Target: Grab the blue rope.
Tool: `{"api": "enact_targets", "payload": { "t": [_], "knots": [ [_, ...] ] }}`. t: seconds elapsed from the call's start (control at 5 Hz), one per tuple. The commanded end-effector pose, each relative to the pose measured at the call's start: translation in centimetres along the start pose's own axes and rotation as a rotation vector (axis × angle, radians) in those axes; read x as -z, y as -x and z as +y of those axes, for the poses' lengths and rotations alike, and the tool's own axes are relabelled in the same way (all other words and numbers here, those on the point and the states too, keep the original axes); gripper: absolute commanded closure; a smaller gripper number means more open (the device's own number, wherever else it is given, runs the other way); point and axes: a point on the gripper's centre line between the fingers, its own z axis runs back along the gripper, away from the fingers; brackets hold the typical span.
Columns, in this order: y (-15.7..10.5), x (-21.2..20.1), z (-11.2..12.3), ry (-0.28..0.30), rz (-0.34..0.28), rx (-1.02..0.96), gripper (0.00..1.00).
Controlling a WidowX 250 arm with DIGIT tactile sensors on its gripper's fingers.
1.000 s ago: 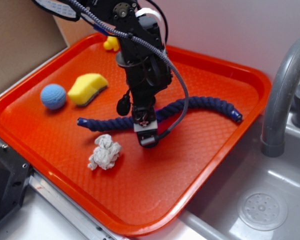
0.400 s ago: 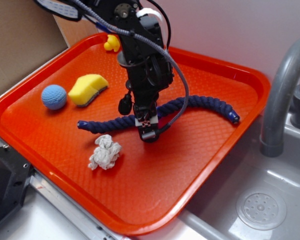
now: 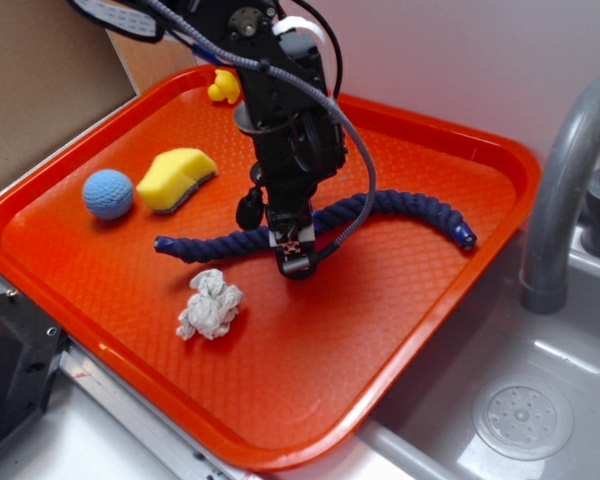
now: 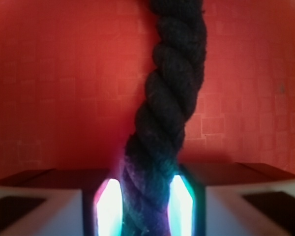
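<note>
A textured orange plastic tray (image 3: pixel 400 300) fills most of the exterior view, set on a grey metal counter beside a grey sink basin (image 3: pixel 540 400), with a pale wall behind and a brown cardboard panel (image 3: pixel 30 80) at the far left. Near the tray's left edge sits a small light blue knitted ball (image 3: pixel 108 193), and just to its right a yellow sponge wedge (image 3: pixel 177 177). A tiny yellow rubber duck (image 3: pixel 221 87) stands in the far left corner. Toward the front edge lies a crumpled white paper wad (image 3: pixel 210 304). The dark navy twisted-strand rope (image 3: pixel 420 208) stretches across the tray's middle, its left end near the wad and its shiny capped right end near the right edge. The black gripper (image 3: pixel 292 256) stands over the rope's midsection; in the wrist view its fingers (image 4: pixel 109 206) press the rope (image 4: pixel 172 93) from both sides, gripping it. A curved grey faucet (image 3: pixel 560 180) rises at the far right.
</note>
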Motion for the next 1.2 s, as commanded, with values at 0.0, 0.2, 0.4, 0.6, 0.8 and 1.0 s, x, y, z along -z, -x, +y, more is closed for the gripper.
{"api": "enact_targets", "payload": {
  "t": [0.0,0.2,0.4,0.6,0.8,1.0],
  "knots": [
    [-0.6,-0.8,-0.2,-0.045,-0.029,0.002,1.00],
    [-0.7,-3.5,1.1,-0.096,-0.065,-0.056,1.00],
    [0.0,-8.4,2.4,-0.151,-0.126,-0.163,1.00],
    [2.0,-13.1,3.9,-0.142,-0.176,-0.305,1.00],
    [4.9,-17.2,5.1,-0.099,-0.138,-0.533,1.00],
    [7.0,-19.4,5.2,-0.072,-0.121,-0.728,1.00]
  ]
}}
